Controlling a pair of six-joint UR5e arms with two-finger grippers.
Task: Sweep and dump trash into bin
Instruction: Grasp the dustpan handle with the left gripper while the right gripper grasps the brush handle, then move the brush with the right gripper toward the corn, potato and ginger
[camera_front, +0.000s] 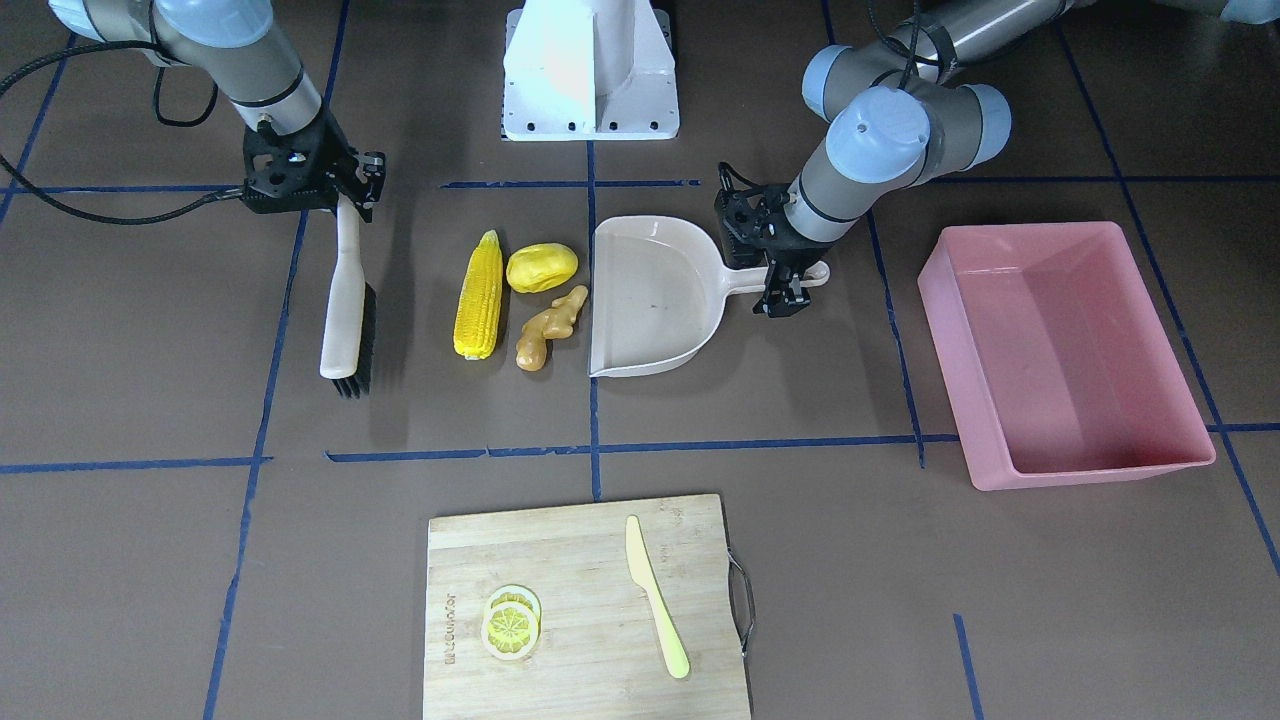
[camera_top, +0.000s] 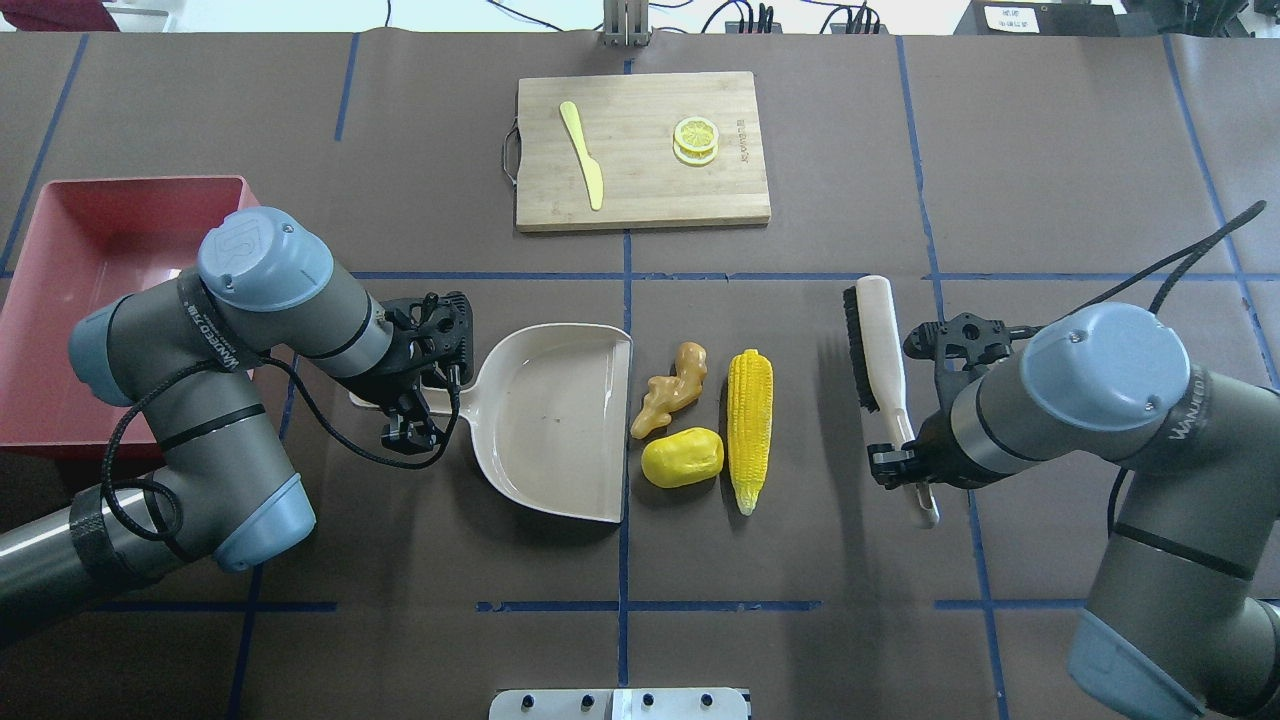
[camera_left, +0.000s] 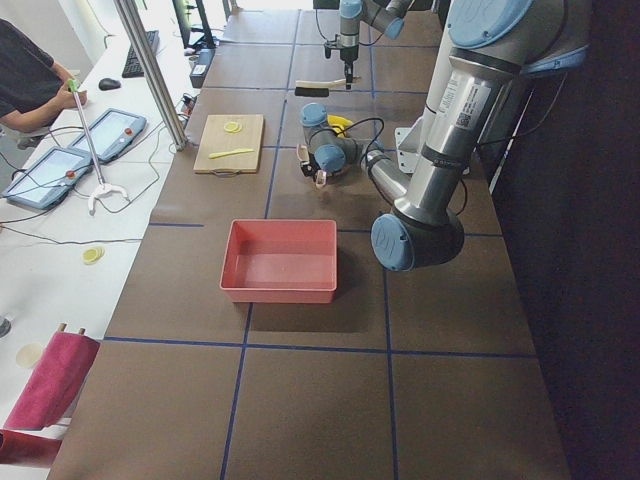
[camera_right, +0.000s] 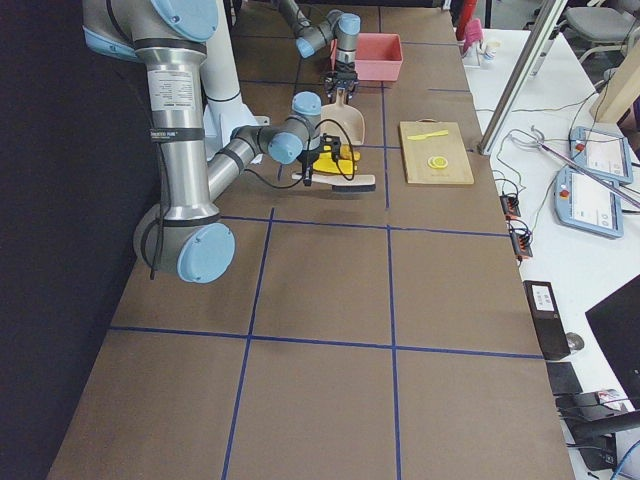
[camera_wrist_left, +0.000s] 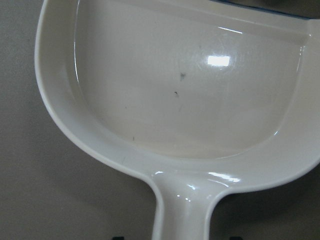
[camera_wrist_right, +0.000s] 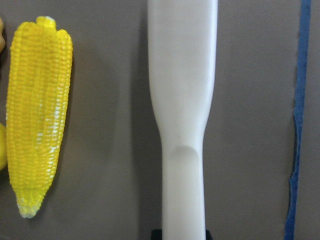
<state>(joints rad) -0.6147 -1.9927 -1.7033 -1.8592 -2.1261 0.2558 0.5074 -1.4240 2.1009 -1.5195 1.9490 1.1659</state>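
Note:
The trash lies in a cluster on the table: a yellow corn cob (camera_front: 479, 297), a yellow potato-like lump (camera_front: 541, 268) and a tan ginger root (camera_front: 549, 328). A beige dustpan (camera_front: 650, 300) rests beside them with its mouth toward them. My left gripper (camera_front: 785, 285) straddles the dustpan's handle with its jaws apart. The pink bin (camera_front: 1080, 370) stands beyond it and holds nothing. My right gripper (camera_front: 345, 205) is shut on the handle of a brush (camera_front: 345, 300), on the far side of the corn (camera_wrist_right: 37, 115) from the dustpan.
A wooden cutting board (camera_front: 585, 610) with a pale yellow knife (camera_front: 655, 595) and lemon slices (camera_front: 511, 622) lies at the table's operator side. The robot's white base (camera_front: 590, 70) is opposite it. Blue tape lines cross the brown table.

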